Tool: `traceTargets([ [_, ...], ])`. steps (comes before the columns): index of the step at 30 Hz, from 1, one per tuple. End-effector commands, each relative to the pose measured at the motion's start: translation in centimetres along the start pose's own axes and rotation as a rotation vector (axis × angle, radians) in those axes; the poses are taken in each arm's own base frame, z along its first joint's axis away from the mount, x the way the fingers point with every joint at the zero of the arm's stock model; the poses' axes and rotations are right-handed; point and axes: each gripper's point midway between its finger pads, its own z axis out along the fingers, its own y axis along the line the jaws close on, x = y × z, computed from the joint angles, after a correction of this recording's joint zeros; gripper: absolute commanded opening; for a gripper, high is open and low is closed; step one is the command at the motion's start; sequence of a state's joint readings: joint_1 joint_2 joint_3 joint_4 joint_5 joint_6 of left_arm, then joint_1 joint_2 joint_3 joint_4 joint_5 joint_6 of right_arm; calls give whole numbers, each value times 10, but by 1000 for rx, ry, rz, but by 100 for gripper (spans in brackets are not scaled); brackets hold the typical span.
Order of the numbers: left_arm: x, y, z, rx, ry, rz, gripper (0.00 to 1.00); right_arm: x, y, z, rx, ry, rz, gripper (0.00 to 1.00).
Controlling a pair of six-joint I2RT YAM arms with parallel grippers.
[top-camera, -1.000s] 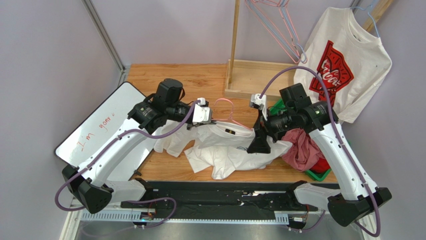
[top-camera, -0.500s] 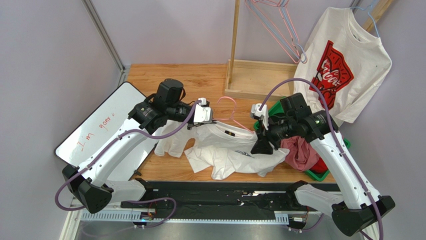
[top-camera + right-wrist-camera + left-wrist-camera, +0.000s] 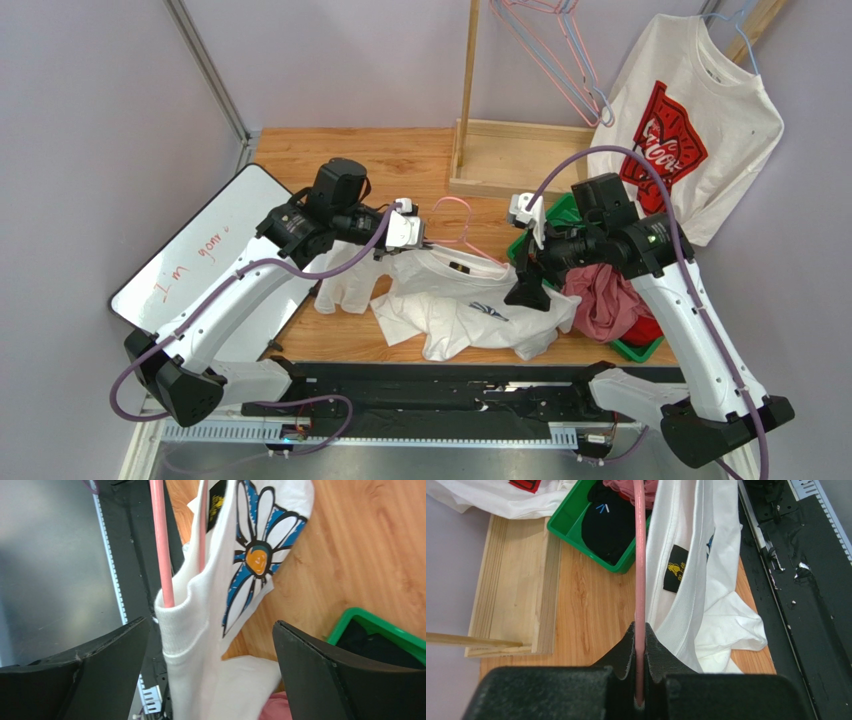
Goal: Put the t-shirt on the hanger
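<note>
The left gripper (image 3: 640,630) is pinched shut on the thin pink wire clothes hanger (image 3: 639,555), the wire running straight out from between its black fingers. Just beside that wire hangs the white short-sleeved t-shirt (image 3: 706,570), its small dark neck label (image 3: 674,569) facing the left wrist camera. From above, the shirt lies crumpled on the wooden table (image 3: 330,150) between the two arms, its collar end raised toward the hanger. Its right edge is close to a green plastic crate (image 3: 571,510) of dark and pink clothes.

The right gripper (image 3: 210,630) stands wide open. One black finger (image 3: 90,655) is off to each side, and neither touches the cloth. Between them the ribbed collar hangs, and the pink wire enters the neck opening there — a blue-and-white daisy print (image 3: 257,560) with an orange centre shows on the fabric just beyond.
</note>
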State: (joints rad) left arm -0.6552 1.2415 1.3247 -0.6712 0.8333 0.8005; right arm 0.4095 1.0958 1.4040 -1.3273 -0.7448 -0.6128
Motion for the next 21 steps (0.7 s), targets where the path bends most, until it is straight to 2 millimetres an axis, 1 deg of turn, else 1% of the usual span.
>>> traceTargets([
  [1, -19, -1, -5, 8, -57, 98, 0, -2, 6, -17, 13, 38, -38, 100],
  [3, -18, -1, -4, 8, -52, 93, 0, 3, 8, -16, -5, 67, -29, 100],
  [4, -18, 0, -4, 7, -54, 94, 0, 9, 7, -13, -17, 94, -4, 100],
  [7, -19, 1, -2, 7, -61, 84, 0, 19, 2, -7, -21, 129, 9, 100],
  [10, -21, 3, -3, 3, -64, 85, 0, 29, -3, -2, -21, 181, 15, 90],
  [11, -21, 3, -3, 2, -63, 87, 0, 34, -5, -1, -22, 206, 17, 84],
  [13, -20, 4, -2, 2, -63, 81, 0, 38, -4, 0, -33, 223, 1, 76],
  [14, -21, 4, -2, 2, -63, 77, 0, 39, -4, 0, -34, 228, -4, 67],
  [16, -21, 6, -1, -3, -66, 70, 0, 44, 0, 3, -50, 244, -11, 57],
  [17, -20, 6, 0, -3, -66, 66, 0, 46, 2, 3, -59, 253, -10, 46],
  [19, -20, 8, 1, -7, -66, 55, 0, 50, 8, 4, -81, 267, -16, 32],
  [20, -19, 8, 1, -8, -62, 51, 0, 51, 9, 4, -82, 266, -16, 8],
  [21, -19, 8, 1, -9, -63, 54, 0, 51, 10, 4, -79, 265, -16, 0],
])
